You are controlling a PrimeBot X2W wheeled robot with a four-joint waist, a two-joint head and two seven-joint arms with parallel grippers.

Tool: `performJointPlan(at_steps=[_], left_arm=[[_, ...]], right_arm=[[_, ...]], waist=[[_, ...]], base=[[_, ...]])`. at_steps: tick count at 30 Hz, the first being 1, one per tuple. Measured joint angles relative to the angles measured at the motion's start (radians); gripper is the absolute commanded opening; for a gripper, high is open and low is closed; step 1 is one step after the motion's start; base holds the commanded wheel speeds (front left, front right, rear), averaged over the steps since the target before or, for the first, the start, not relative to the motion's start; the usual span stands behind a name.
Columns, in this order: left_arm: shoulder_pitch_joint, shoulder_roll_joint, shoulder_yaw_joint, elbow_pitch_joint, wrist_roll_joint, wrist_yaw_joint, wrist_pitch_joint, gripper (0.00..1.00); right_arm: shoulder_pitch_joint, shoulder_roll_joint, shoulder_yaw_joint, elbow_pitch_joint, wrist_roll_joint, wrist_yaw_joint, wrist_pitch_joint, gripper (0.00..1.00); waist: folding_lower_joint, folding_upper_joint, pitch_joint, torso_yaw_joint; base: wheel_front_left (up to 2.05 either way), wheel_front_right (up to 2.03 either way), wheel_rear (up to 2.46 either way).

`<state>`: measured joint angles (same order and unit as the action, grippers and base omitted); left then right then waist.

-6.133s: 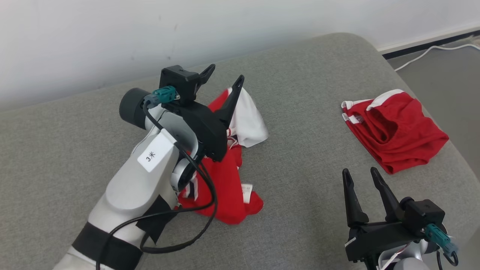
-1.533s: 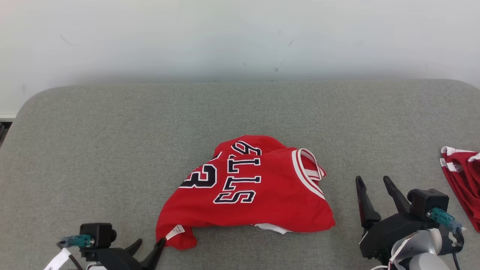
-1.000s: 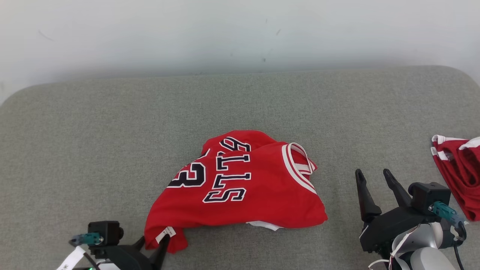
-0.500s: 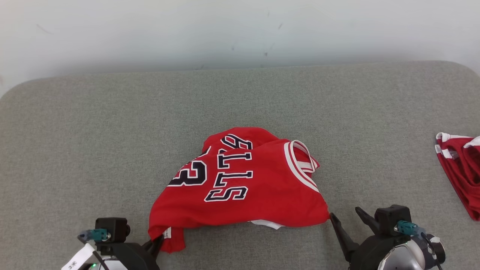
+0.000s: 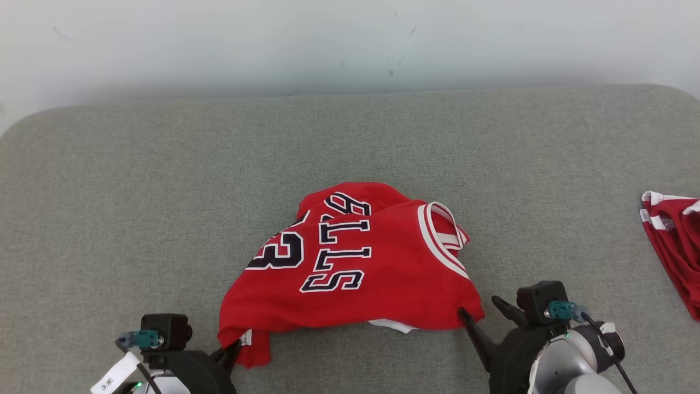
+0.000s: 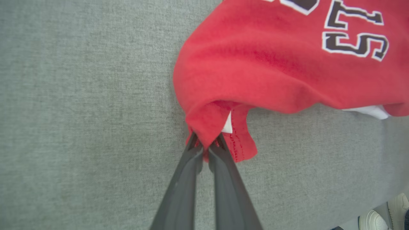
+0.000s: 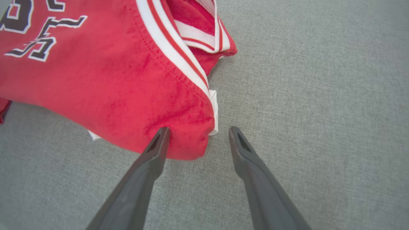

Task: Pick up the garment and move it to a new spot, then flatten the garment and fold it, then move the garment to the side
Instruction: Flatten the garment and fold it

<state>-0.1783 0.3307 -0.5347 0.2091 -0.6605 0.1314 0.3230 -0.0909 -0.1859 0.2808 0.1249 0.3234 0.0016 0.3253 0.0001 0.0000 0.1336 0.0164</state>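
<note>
My left gripper [image 6: 204, 145] is clamped on a corner of the garment [image 5: 355, 273], crumpled just ahead of both tools; my right gripper [image 7: 198, 132] gapes at the other corner; it's soft and floppy, so I'd pinch hems.

the garment [image 5: 383, 295] pinched in the left end effector [image 6: 206, 143] is soft, matt red knit cloth with stitched hems, ribbed white trim and flat black lettering. just ahead of the right end effector [image 7: 198, 129] its nap looks faintly fuzzy. beneath both, the table top is covered in coarse grey woven fabric. the fingers [image 7: 139, 182] are smooth, matt dark plastic.
</note>
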Motion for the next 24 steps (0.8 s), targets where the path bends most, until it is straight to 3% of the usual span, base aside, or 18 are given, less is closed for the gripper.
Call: performJointPlan(at_steps=[1, 2, 4, 5, 6, 13, 14, 15, 24], left_arm=[[0.002, -0.003, 0.003, -0.002, 0.003, 0.0, 0.002, 0.0], [0.006, -0.005, 0.006, -0.003, 0.003, 0.0, 0.004, 0.0], [0.007, -0.009, 0.013, -0.006, 0.01, 0.0, 0.013, 0.0], [0.007, -0.01, 0.016, -0.008, 0.01, 0.0, 0.017, 0.0], [0.007, -0.012, 0.02, -0.009, 0.011, 0.0, 0.019, 0.0], [0.01, -0.021, 0.045, -0.021, 0.029, 0.0, 0.039, 0.0], [0.01, -0.022, 0.048, -0.023, 0.032, 0.0, 0.045, 0.0], [0.01, -0.024, 0.049, -0.025, 0.035, 0.0, 0.047, 0.0], [0.035, -0.029, 0.069, -0.041, 0.063, 0.0, 0.069, 0.0]], right_arm=[[-0.007, 0.002, -0.001, 0.002, 0.0, 0.0, 0.002, 0.86], [-0.014, 0.005, -0.001, 0.006, 0.0, 0.0, 0.007, 0.47], [-0.028, 0.012, -0.004, 0.017, 0.002, 0.002, 0.018, 0.16], [-0.032, 0.014, -0.005, 0.025, 0.003, 0.004, 0.02, 0.06], [-0.037, 0.016, -0.007, 0.033, 0.006, 0.004, 0.025, 0.0], [-0.045, 0.022, -0.015, 0.058, 0.02, 0.007, 0.044, 0.0], [-0.044, 0.023, -0.018, 0.058, 0.023, 0.007, 0.044, 0.45], [-0.044, 0.024, -0.02, 0.058, 0.028, 0.007, 0.044, 1.0], [-0.034, 0.031, -0.021, 0.059, 0.046, 0.007, 0.051, 1.0]], waist=[[0.0, 0.0, 0.002, 0.001], [0.0, 0.0, 0.003, 0.002], [0.0, 0.0, 0.006, 0.004], [0.0, 0.0, 0.008, 0.006], [0.0, 0.0, 0.01, 0.007], [0.0, 0.0, 0.015, 0.013], [0.0, 0.0001, 0.014, 0.013], [0.0, 0.0, 0.013, 0.013], [-0.0002, 0.0, 0.007, 0.012]], base=[[0.0, 0.0, 0.0], [0.0, 0.0, 0.0], [0.0, 0.0, 0.0], [0.0, 0.0, 0.0], [0.0, 0.0, 0.0], [0.0, 0.0, 0.0], [0.0, 0.0, 0.0], [0.0, 0.0, 0.0], [0.0, 0.0, 0.0]])
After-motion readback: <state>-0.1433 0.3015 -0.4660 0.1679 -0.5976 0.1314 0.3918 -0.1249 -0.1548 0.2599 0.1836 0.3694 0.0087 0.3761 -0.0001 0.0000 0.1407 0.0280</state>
